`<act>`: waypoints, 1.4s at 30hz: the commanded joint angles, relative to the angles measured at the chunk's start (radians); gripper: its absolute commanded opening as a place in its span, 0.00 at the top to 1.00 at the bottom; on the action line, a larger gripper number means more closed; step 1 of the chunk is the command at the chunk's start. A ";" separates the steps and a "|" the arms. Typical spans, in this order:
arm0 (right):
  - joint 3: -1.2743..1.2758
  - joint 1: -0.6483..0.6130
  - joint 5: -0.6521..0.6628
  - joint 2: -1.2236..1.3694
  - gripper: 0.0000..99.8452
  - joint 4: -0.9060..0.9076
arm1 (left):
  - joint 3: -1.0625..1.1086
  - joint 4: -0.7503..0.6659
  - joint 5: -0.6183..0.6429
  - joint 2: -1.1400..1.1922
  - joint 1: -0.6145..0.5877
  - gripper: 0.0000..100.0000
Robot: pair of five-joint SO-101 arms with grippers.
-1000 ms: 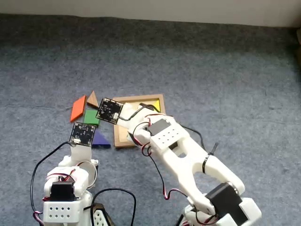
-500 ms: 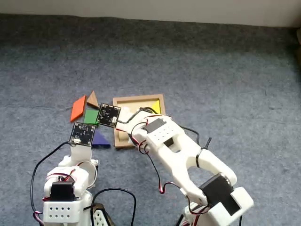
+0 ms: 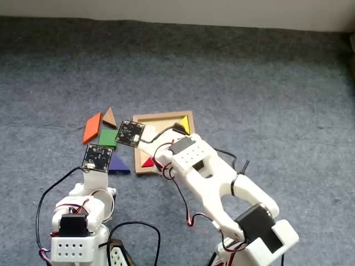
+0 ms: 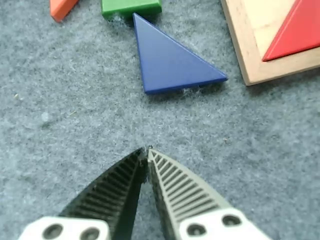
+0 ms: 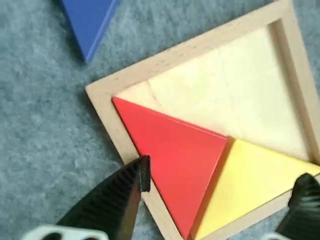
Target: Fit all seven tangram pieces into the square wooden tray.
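Observation:
The square wooden tray (image 5: 200, 42) holds a red triangle (image 5: 175, 160) in one corner, with a yellow triangle (image 5: 255, 182) edge to edge beside it. My right gripper (image 5: 220, 192) hangs open just above these two, holding nothing. In the high view the tray (image 3: 166, 117) shows the red triangle (image 3: 147, 162) and the yellow triangle (image 3: 184, 123). Left of it on the carpet lie a blue triangle (image 3: 118, 163), a green piece (image 3: 107, 137), an orange piece (image 3: 92, 127) and a brown triangle (image 3: 109, 117). My left gripper (image 4: 147, 152) is shut and empty, a short way from the blue triangle (image 4: 170, 62).
Grey carpet covers the whole table, with open room beyond and to the right of the tray. The right arm (image 3: 222, 183) stretches over the tray's near side and hides part of it. The green piece (image 4: 131, 7) touches the blue triangle's tip.
The right arm shifted slightly over the tray, and the red triangle now shows in the tray's near-left corner. The left arm has not moved.

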 commanded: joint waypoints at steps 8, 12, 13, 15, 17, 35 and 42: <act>-0.077 -0.007 -0.161 -0.213 0.92 0.113 | 0.019 0.008 0.009 -0.038 -0.013 0.99; -0.073 -0.007 -0.244 -0.211 0.99 0.004 | 0.019 0.008 0.009 -0.038 -0.013 0.99; -0.061 -0.004 -0.252 -0.202 0.99 -0.025 | 0.019 0.008 0.009 -0.038 -0.013 0.99; -0.036 0.012 -0.258 -0.171 0.99 -0.071 | 0.019 0.008 0.009 -0.038 -0.013 0.99; -0.027 0.033 -0.258 -0.131 0.99 -0.114 | 0.019 0.008 0.009 -0.038 -0.013 0.99; -0.025 0.162 -0.252 0.081 0.99 -0.130 | 0.019 0.008 0.009 -0.038 -0.013 0.99; -0.173 0.176 -0.256 0.077 0.99 0.119 | 0.019 0.008 0.009 -0.038 -0.013 0.99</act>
